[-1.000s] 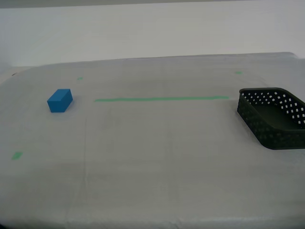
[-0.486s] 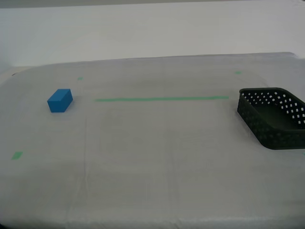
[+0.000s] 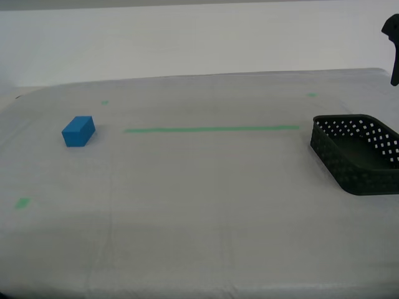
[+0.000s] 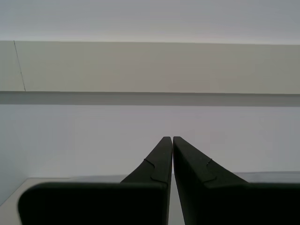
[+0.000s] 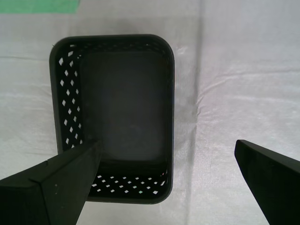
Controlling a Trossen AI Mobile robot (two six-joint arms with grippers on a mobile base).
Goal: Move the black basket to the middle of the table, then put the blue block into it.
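The black basket (image 3: 349, 168) stands empty on the table (image 3: 206, 199) at the exterior view's right edge. Far off at that view's left lies the blue block (image 3: 78, 131). My first gripper (image 5: 166, 145) is open and hangs above the basket (image 5: 124, 103), looking straight down into it, one finger (image 5: 70, 173) over its wall and the other over the cloth beside it. My second gripper (image 4: 172, 138) is shut with nothing in it and faces a pale wall. A dark part of an arm (image 3: 393, 50) shows at the exterior view's upper right edge.
A thin green tape line (image 3: 212, 129) runs across the table between block and basket. Small green tape squares (image 3: 22, 202) mark the cloth, one near the exterior view's left edge. A white wall stands behind the table.
A dark arm part has come into the exterior view's upper right edge. The block and the basket have not moved.
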